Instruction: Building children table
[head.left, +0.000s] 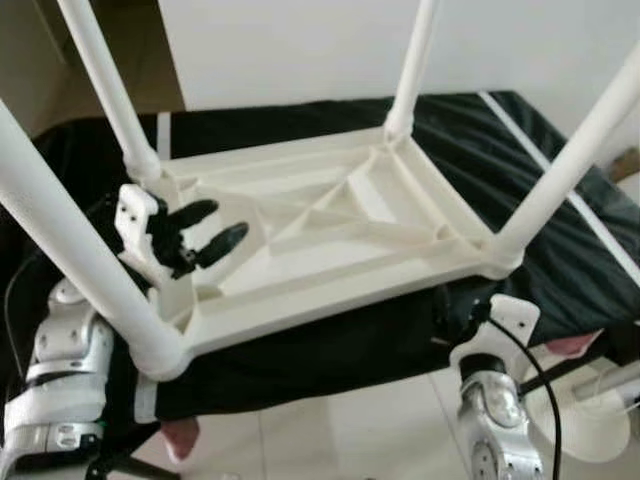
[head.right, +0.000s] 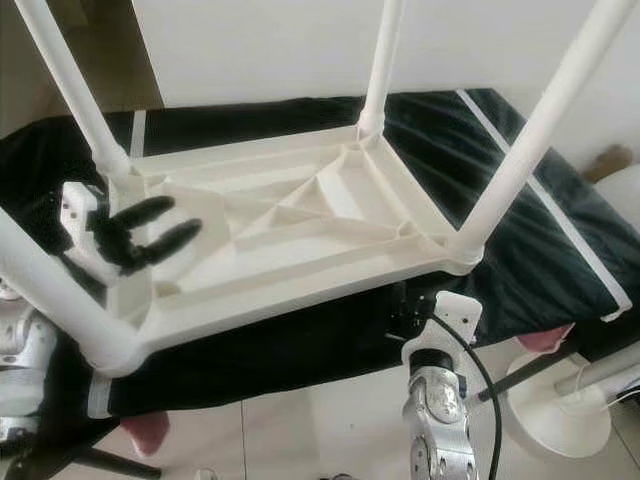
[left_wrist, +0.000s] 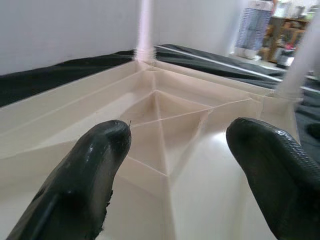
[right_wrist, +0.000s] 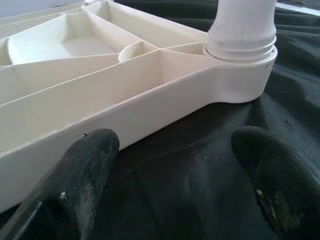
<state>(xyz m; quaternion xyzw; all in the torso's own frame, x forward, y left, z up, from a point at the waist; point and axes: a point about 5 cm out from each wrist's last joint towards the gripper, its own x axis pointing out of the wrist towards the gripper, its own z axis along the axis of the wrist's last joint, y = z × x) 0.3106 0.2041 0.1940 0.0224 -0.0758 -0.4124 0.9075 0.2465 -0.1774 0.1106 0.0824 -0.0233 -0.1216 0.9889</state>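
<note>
Black cloth (head.left: 560, 250) covers the counter, spread wide, a white stripe running along its right side.

Table (head.left: 330, 225), white plastic, lies upside down on the cloth at centre, ribbed underside facing up. Four legs stand up from its corners: near-left leg (head.left: 70, 250), far-left leg (head.left: 105, 85), far-right leg (head.left: 412, 65), near-right leg (head.left: 570, 165). All four seated in their sockets.

Left arm (head.left: 55, 385) rises at the near-left corner. Left gripper (head.left: 205, 240) hovers over the left end of the underside, between the two left legs, fingers (left_wrist: 90, 170) released and spread apart, holding nothing; the ribs show between them in the left wrist view.

Right arm (head.left: 495, 420) sits below the near edge, toward the near-right corner. Right gripper (right_wrist: 175, 175) low over the cloth just beside the table's near rim, fingers (right_wrist: 85, 165) parted, empty.

White round base (head.right: 560, 405) on the floor, near right.
</note>
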